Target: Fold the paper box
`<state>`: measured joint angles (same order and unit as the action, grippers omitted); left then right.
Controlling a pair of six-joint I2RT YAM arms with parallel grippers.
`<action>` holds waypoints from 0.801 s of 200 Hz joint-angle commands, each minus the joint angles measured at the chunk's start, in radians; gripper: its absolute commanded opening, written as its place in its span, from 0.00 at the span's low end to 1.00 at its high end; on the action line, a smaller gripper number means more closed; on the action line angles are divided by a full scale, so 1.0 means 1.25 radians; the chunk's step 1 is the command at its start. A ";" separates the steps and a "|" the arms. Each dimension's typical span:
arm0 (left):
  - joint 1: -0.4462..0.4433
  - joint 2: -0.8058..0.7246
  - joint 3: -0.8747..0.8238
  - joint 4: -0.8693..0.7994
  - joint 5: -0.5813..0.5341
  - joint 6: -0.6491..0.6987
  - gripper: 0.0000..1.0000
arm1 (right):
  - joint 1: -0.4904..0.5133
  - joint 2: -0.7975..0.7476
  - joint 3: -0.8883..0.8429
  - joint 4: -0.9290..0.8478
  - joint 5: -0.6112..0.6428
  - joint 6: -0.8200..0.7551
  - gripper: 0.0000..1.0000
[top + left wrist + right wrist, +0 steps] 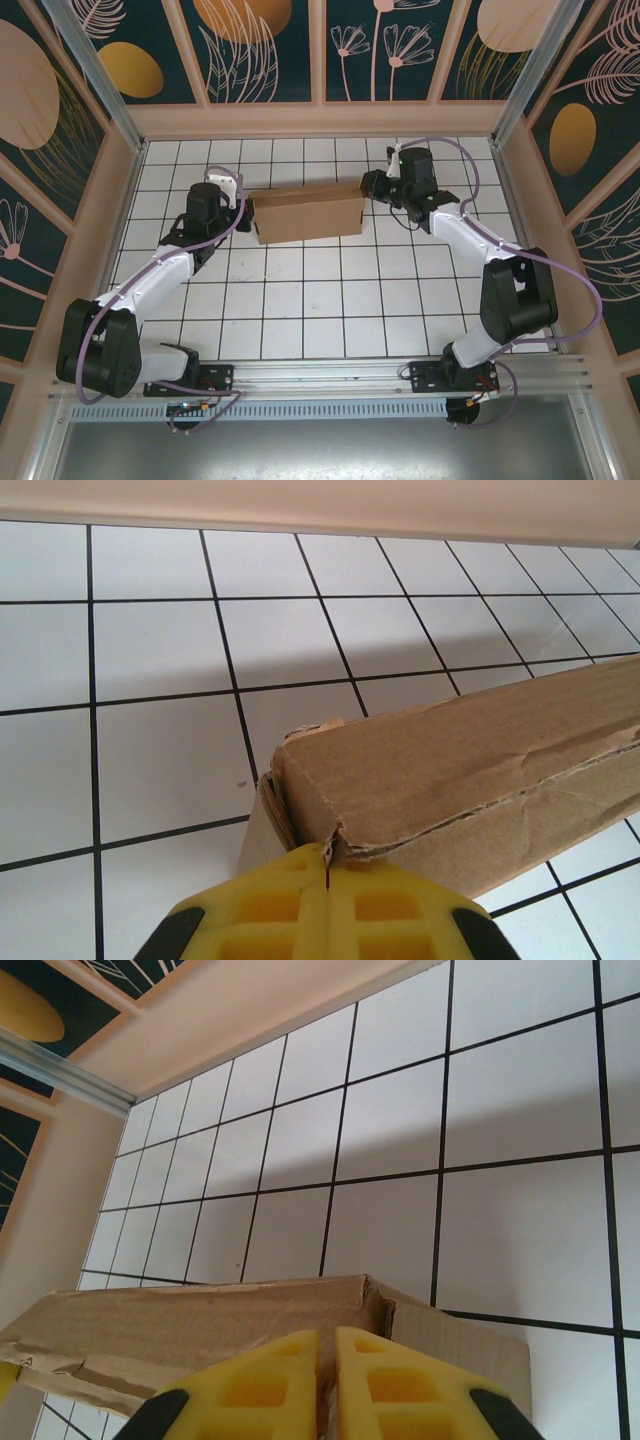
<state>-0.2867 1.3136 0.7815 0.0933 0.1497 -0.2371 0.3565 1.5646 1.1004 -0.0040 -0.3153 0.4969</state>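
Paper box [307, 213] is seen as a long brown cardboard form stretched between the two pairs of fingers, with one short end at each. At its left end the left gripper [247, 207] is pressed fully together. In the left wrist view its yellow fingers [270, 910] meet along a thin seam. A torn corner of the cardboard is pinched right at their tips, and the rest runs away up and to the right of them. At the other end the right gripper [366, 190] is drawn narrow, with only a slim gap left between its yellow fingers [260, 1380]. A cardboard edge is caught in that gap, and the body extends to the left of the fingertips. Creases and a ragged edge are visible along the face nearest the left fingers. Beyond both pairs of fingertips the white tiled table [300, 300] is seen, with a shadow cast on it beneath the cardboard.
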 commanded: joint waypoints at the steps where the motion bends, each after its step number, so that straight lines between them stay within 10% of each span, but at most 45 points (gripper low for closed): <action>1: -0.004 0.002 -0.013 -0.068 0.025 -0.005 0.02 | 0.018 0.006 -0.044 -0.013 0.004 0.002 0.12; 59: -0.003 -0.028 -0.019 -0.039 0.028 -0.073 0.38 | 0.029 -0.019 -0.078 -0.027 0.045 -0.001 0.11; 160: -0.003 -0.121 -0.064 -0.015 0.038 -0.140 0.60 | 0.045 -0.042 -0.077 -0.041 0.111 0.004 0.14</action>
<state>-0.2874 1.1950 0.7128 0.0734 0.1829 -0.3862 0.4007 1.5311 1.0309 0.0154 -0.2123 0.4973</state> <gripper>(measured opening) 0.575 0.140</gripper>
